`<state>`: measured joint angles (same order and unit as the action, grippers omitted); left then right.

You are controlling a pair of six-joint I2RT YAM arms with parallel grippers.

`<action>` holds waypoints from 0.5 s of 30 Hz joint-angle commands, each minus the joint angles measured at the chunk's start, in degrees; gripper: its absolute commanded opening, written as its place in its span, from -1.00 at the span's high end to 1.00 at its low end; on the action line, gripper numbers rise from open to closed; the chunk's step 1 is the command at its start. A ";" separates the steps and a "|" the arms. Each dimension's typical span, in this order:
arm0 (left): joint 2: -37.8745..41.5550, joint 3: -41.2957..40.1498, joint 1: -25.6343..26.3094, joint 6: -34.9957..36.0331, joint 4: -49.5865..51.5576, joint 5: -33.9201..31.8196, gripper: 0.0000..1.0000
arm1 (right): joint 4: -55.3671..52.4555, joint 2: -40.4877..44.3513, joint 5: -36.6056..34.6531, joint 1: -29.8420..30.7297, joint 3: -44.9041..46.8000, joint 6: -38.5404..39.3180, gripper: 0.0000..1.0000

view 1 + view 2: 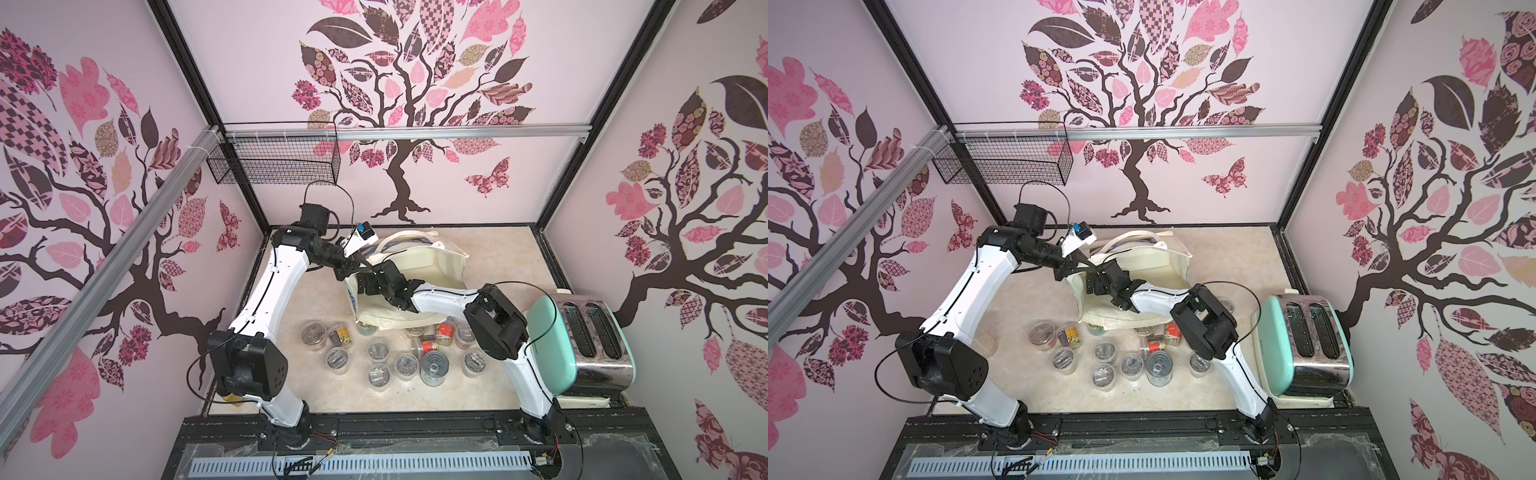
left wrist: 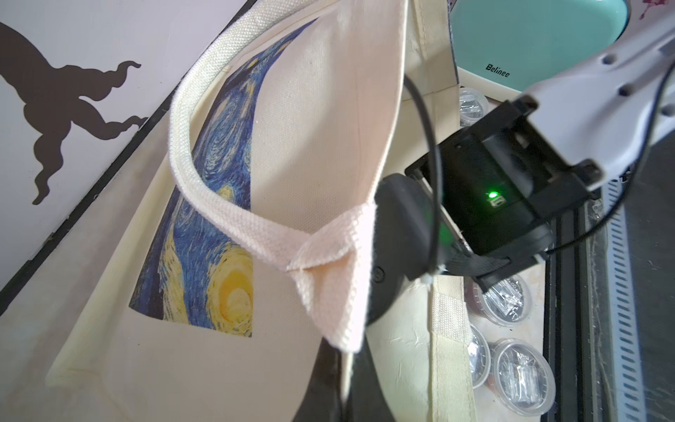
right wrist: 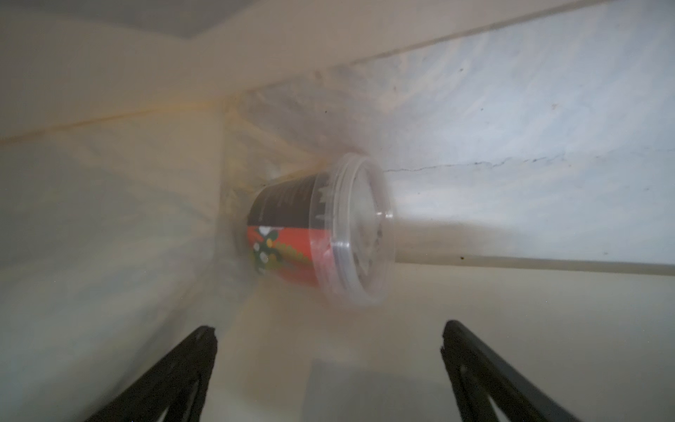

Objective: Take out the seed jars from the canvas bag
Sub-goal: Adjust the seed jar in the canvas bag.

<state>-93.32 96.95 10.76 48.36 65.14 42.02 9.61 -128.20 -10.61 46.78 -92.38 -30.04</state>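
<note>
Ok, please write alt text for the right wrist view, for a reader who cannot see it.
A small clear seed jar with a red and black label lies on its side inside the canvas bag. The right gripper is open in front of it, not touching.

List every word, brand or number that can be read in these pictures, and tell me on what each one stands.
"Belinee": on the mint-green toaster, left wrist view.
Labels of the seed jars on the table: too small to read.
Label of the seed jar inside the canvas bag: blurred, unreadable.
</note>
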 commanded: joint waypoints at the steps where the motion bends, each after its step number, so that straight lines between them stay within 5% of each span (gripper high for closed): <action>1: 1.53 2.00 0.85 2.65 4.74 5.86 1.00 | 4.12 -2.46 2.78 -1.89 -2.37 -3.55 -0.99; 15: 1.91 2.40 0.79 5.23 7.63 6.75 1.00 | 0.00 -4.88 -3.32 -3.43 -4.54 -9.53 -0.99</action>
<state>-93.32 98.15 10.85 51.42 67.83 44.14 11.53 -132.81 -9.78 44.64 -96.66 -36.27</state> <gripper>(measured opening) 0.046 0.995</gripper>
